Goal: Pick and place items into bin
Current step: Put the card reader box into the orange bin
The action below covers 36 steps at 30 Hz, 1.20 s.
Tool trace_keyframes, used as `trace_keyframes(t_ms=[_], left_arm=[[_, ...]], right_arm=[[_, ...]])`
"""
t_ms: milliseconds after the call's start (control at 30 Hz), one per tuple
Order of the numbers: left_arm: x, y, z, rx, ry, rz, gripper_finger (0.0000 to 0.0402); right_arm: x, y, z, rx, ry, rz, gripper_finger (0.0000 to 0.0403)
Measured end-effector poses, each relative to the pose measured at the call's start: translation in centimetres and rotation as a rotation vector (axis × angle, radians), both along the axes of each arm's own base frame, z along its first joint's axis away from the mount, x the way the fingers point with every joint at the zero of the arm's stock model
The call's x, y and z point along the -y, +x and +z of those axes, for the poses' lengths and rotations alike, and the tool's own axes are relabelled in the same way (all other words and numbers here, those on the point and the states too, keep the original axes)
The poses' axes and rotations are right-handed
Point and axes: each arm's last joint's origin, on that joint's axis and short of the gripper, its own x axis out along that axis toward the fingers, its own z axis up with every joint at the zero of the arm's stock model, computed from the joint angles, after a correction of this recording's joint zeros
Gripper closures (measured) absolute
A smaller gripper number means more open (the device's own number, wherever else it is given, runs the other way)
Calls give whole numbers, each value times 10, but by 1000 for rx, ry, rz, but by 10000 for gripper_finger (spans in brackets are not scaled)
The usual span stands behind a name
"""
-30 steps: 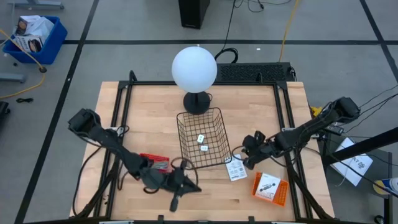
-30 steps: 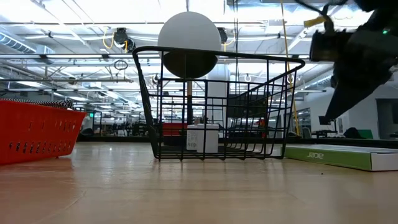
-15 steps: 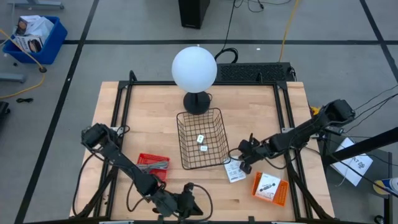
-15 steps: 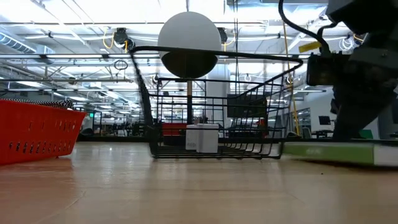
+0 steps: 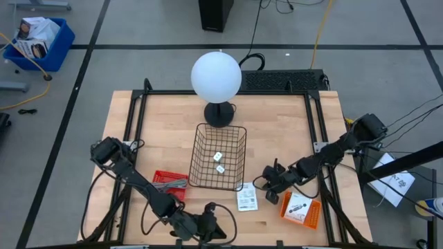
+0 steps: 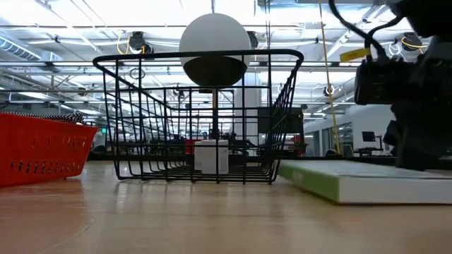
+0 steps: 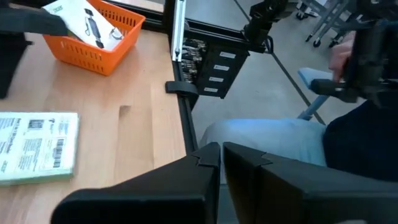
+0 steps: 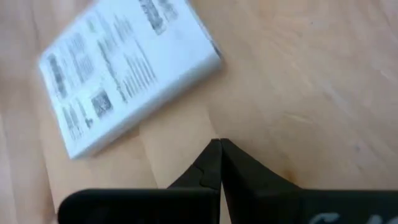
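A black wire basket (image 5: 242,159) stands mid-table with two tiny white blocks (image 5: 217,156) (image 5: 221,169) on its floor; one block (image 6: 212,156) shows in the low view. A flat white packet (image 5: 246,197) (image 8: 130,68) lies on the wood at the basket's near right corner. My right gripper (image 5: 266,188) (image 8: 219,146) is shut and low over the table just right of that packet, apart from it. A second packet (image 5: 297,205) lies in an orange tray. A grey piece (image 5: 178,183) rests in a red tray. No teal piece shows. My left gripper (image 5: 208,228) (image 7: 221,155) waits shut at the near edge.
The orange tray (image 5: 313,214) (image 7: 93,31) sits near the right near corner. The red tray (image 5: 166,177) sits left of the basket. A white globe lamp (image 5: 217,76) stands on a black base behind the basket. A person's legs (image 7: 267,134) show beyond the table edge.
My right gripper has moved toward the near and left edges, staying shut. The white packet has slid the same way, from right of the basket to its near right corner. The basket has slid left and turned slightly. My left gripper drew back toward the near edge, then kept still.
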Motion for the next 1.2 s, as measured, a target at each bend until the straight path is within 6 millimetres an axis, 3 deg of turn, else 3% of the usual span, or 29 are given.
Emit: trace_keyframes(t_ms=[300,467,667,1200], left_arm=[[-2,-1,-3,-13,51,23,393],[-17,0,-17,-133,146,152,393],[-45,11,-25,-241,128,268,390],[-82,26,-31,-336,139,382,395]], right_arm=[[-19,7,27,132,-29,100,403],[-29,7,35,192,-67,131,403],[-36,6,38,247,-82,127,403],[-43,1,39,284,-118,147,403]])
